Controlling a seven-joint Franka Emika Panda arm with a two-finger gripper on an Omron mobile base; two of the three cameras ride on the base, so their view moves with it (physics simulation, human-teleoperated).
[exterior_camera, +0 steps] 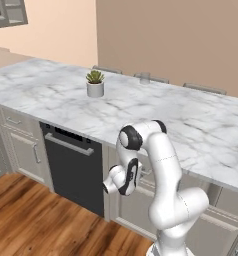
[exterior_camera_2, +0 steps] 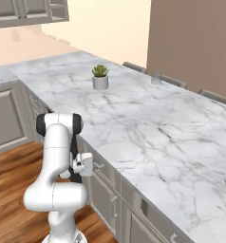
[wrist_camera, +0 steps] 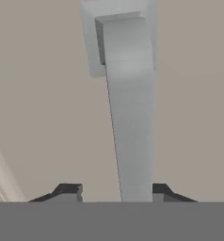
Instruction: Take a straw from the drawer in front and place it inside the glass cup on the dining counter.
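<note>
Two dark fingertips stand on either side of a slim silver bar handle in the hand view, one to each side of it with the bar running straight between them. The right tip looks to be touching the bar; the left one sits a little apart, so the claw is set around the handle but I cannot tell whether it is truly pinching it. Behind the bar is the flat beige-grey front of the drawer, very close to the camera.

From the left base view the white arm folds down in front of the cabinets, its hand tucked low just under the edge of the marble counter, right of the black dishwasher. From the right base view the hand is pressed up to the cabinet face below the counter edge, next to a small silver handle.

Up on the counter a white pot with a green plant stands toward the far side. Further along, near the back edge, is the small clear cup, well apart from the arm; it shows again as a faint tumbler in the right base view. The straw I cannot see; the drawer looks closed. Wooden floor runs below the cabinets.
</note>
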